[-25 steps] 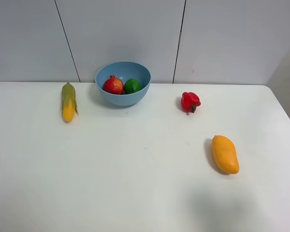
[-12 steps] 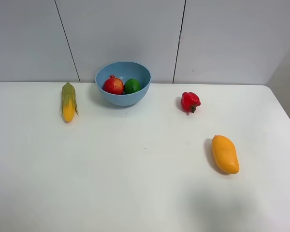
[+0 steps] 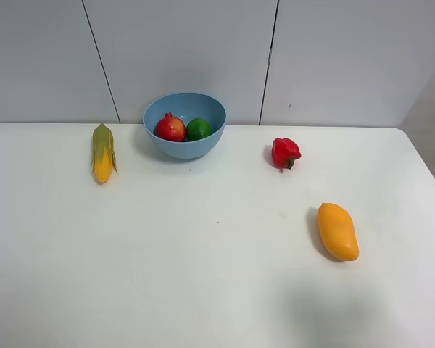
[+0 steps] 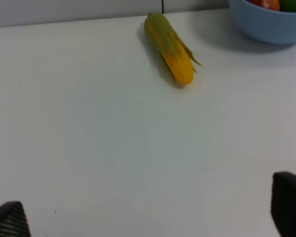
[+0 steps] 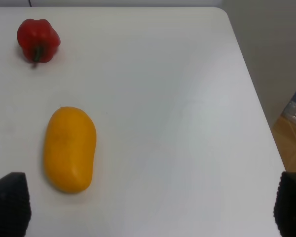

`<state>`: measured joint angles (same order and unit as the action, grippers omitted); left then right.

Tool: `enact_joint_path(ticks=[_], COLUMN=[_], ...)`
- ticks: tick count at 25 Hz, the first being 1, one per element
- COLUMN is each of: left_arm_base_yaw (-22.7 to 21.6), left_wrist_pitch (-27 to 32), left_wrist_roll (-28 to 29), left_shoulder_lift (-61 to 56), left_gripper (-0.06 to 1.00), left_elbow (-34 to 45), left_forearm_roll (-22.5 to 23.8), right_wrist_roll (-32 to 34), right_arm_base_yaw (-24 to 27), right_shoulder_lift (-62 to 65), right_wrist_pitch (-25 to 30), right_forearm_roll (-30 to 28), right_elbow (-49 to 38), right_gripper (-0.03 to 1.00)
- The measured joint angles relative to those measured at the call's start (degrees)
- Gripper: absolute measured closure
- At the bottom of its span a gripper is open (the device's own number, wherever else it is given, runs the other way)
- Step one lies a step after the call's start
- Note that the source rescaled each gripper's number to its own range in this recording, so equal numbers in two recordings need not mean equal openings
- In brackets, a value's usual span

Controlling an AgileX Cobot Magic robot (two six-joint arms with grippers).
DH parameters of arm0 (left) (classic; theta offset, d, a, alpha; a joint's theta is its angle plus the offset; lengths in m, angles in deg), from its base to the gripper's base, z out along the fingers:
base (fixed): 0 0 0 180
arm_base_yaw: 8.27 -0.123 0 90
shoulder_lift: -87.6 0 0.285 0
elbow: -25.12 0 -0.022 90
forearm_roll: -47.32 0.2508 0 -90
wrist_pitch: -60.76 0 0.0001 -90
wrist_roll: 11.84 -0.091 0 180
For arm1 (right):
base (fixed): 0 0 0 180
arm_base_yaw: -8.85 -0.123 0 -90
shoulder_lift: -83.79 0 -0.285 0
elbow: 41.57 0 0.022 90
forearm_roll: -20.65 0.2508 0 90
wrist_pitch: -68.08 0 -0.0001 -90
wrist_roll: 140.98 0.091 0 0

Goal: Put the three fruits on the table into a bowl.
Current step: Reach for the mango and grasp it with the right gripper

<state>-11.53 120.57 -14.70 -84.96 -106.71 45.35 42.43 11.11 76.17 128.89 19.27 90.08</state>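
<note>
Nothing has moved since a second ago. The pomegranate (image 3: pixel 170 128) and lime (image 3: pixel 199 129) sit in the bowl (image 3: pixel 185 151), far centre-left; the mango (image 3: pixel 338 231) lies on the tabletop (image 3: pixel 203 275), near right. Left jaws and right jaws stand released, grasping nothing.

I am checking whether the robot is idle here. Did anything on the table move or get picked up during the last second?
Nothing visibly changed. The pomegranate and the lime lie in the bowl as before. The mango is at the same spot on the table. The corn cob and the bell pepper have not shifted either.
</note>
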Motion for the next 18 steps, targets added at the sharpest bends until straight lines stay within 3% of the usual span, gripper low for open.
enact_joint_path(ticks=[18], left_arm_base_yaw=[0.0], left_wrist_pitch=[0.0], left_wrist_roll=[0.1], left_shoulder_lift=[0.0], left_gripper=[-0.03], left_elbow=[0.0], left_forearm_roll=[0.0], right_wrist_roll=[0.0], right_arm_base_yaw=[0.0], right_shoulder_lift=[0.0], right_wrist_pitch=[0.0], right_forearm_roll=[0.0], right_elbow=[-0.1], right_gripper=[-0.03])
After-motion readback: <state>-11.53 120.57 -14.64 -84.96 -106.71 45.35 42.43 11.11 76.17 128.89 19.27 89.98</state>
